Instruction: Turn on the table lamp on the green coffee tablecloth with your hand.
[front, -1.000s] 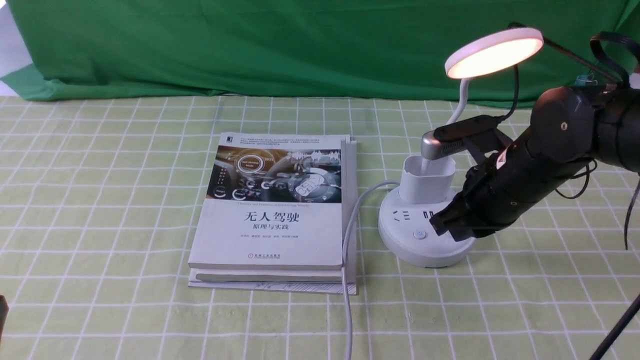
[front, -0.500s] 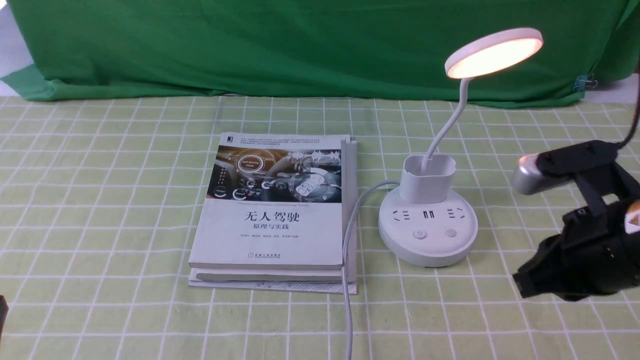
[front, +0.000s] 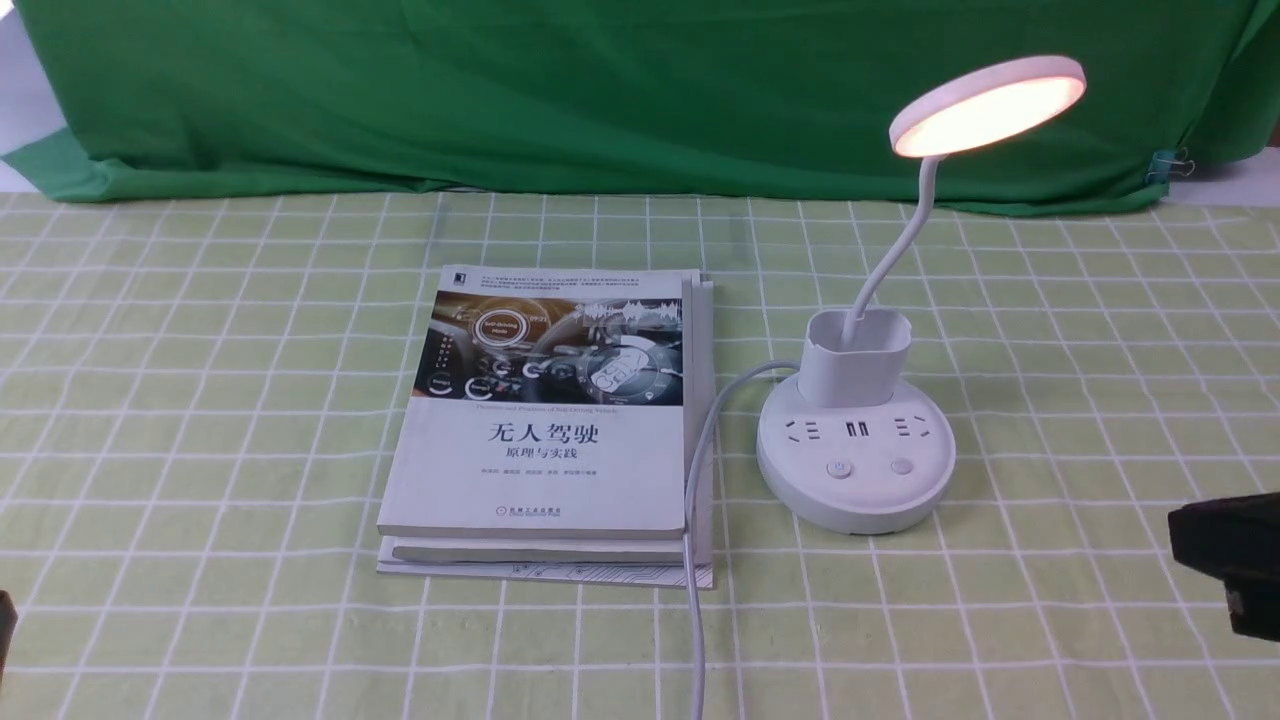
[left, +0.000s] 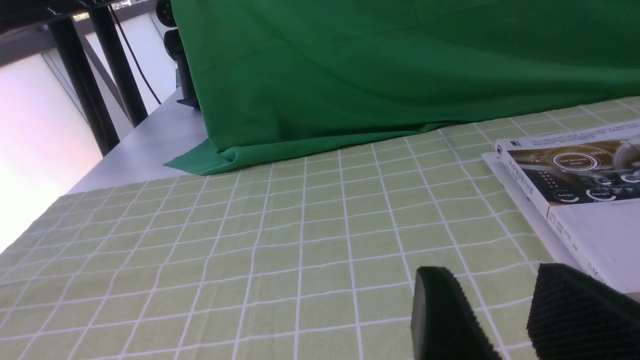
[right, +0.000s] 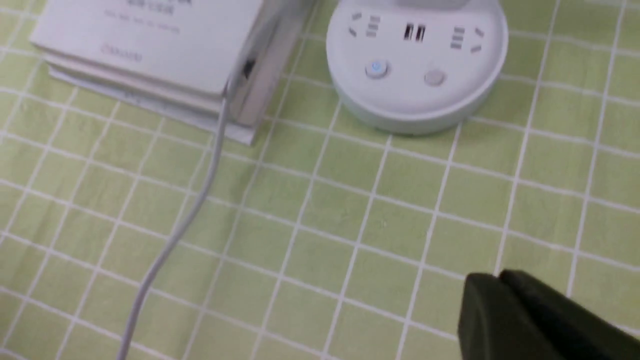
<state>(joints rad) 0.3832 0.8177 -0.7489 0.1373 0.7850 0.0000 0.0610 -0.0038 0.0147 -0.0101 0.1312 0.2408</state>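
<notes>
The white table lamp (front: 855, 440) stands on the green coffee tablecloth (front: 200, 400) right of centre, its disc head (front: 988, 103) glowing warm. Its round base with two buttons also shows in the right wrist view (right: 417, 65), where the left button has a blue light. My right gripper (right: 500, 276) is shut and empty, over the cloth well in front of and to the right of the base; only a black end of that arm (front: 1230, 560) shows at the front view's right edge. My left gripper (left: 482, 280) is open and empty, low over the cloth left of the book.
A stack of books (front: 550, 430) lies left of the lamp, also in the left wrist view (left: 575, 190). The lamp's white cable (front: 695, 520) runs along the books' right side to the front edge. The dark green backdrop (front: 600, 90) hangs behind.
My right arm has pulled back from the lamp base to the right and toward the front, almost leaving the front view. The lamp head stays lit throughout.
</notes>
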